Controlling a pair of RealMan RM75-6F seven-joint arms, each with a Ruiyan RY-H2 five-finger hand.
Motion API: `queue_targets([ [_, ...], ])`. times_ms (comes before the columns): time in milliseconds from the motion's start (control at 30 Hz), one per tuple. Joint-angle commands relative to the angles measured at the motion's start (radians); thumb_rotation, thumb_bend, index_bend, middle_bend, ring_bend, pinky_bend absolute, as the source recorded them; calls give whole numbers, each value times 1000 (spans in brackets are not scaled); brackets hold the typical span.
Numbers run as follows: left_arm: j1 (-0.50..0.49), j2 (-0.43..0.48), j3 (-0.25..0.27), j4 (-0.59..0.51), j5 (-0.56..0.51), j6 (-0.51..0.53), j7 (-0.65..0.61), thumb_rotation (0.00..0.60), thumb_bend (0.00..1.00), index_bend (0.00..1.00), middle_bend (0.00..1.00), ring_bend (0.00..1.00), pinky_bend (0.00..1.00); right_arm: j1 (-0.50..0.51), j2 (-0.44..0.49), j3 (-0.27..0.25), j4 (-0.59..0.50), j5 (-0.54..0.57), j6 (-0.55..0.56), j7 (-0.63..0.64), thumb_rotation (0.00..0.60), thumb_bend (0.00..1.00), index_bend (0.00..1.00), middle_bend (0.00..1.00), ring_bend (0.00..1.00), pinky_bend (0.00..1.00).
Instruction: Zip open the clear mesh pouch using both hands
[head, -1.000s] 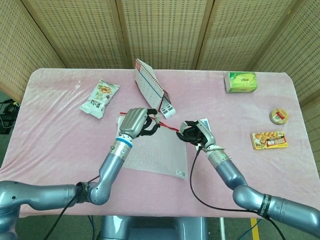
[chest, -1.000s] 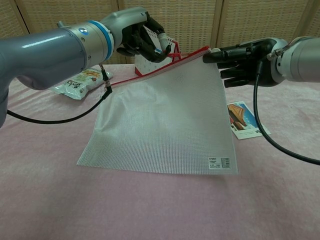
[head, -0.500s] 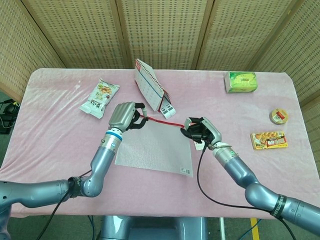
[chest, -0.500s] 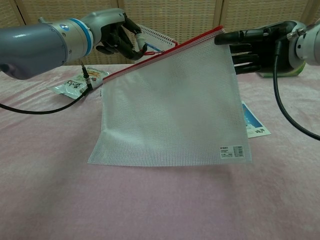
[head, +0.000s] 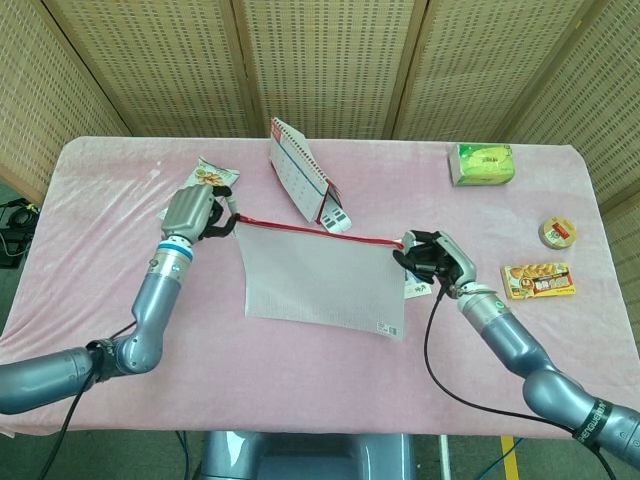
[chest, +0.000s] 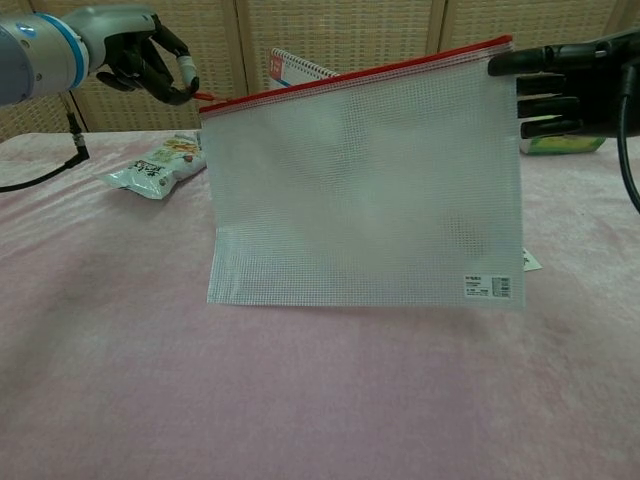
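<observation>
Setting: staged indoor test area, lab-like, not a lived-in room.
- Worktop: covered in pink cloth, standing alone.
- Backdrop: folding woven-cane screens closing off the far side and both ends.
- Props, spread well apart: snack packet far left; desk calendar far centre; green packet far right; small round tin and orange packet at the right edge.
- Cables on the floor, left.

Bright, even light; faint, soft shadows
</observation>
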Motion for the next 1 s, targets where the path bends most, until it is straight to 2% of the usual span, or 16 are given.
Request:
queue_targets([
  [33, 24, 25, 10, 21, 22, -20, -37, 600, 886, 878, 974, 952, 1000, -15, 2, 6, 11, -20, -9, 15, 600, 785, 824, 1000, 994, 1000],
  [433, 115, 82, 56, 91, 116, -86, -192, 600, 882, 878, 974, 952, 1000, -9, 3, -10, 34, -42, -16, 32, 600, 782, 820, 1000, 994, 1000],
  [467, 118, 81, 59, 98, 128, -92, -206, 600, 852, 863, 974, 952, 1000, -4, 4, -15, 36, -41, -18, 28, 600, 743, 807, 1000, 994, 1000],
  [533, 124, 82, 63, 111, 154, -115, -238, 600, 536, 651, 966, 944, 1000, 7, 4, -32, 43, -54, -16, 6, 600, 452, 625, 1000, 994, 1000],
  [567, 126, 83, 63, 114, 163, -123, -252, 600, 276, 397, 951, 933, 1000, 12, 6, -41, 45, -62, -22, -5, 600, 226, 428, 995, 994, 1000],
  [600, 129, 85, 65, 119, 178, -139, -271, 600, 68, 164, 933, 921, 1000, 18, 12, -51, 49, -76, -33, -21, 600, 55, 235, 987, 991, 1000],
  [633, 131, 87, 66, 121, 190, -148, -284, 600, 5, 58, 922, 916, 1000, 21, 14, -55, 52, -83, -32, -29, 600, 4, 143, 980, 989, 1000],
  [667, 134, 89, 65, 126, 209, -153, -303, 600, 0, 0, 914, 912, 1000, 24, 13, -62, 58, -95, -18, -44, 600, 0, 74, 968, 985, 1000],
  [767, 146, 86, 60, 133, 258, -144, -353, 600, 0, 0, 903, 908, 1000, 35, 13, -80, 71, -121, 25, -93, 600, 0, 16, 955, 977, 1000],
  [933, 175, 92, 64, 137, 358, -88, -411, 600, 0, 0, 889, 895, 1000, 36, 35, -143, 58, -163, 118, -207, 600, 0, 14, 948, 973, 1000],
  [1000, 190, 101, 69, 125, 392, -52, -414, 600, 0, 0, 819, 827, 957, 24, 47, -160, 44, -191, 159, -242, 600, 0, 39, 934, 963, 1000],
])
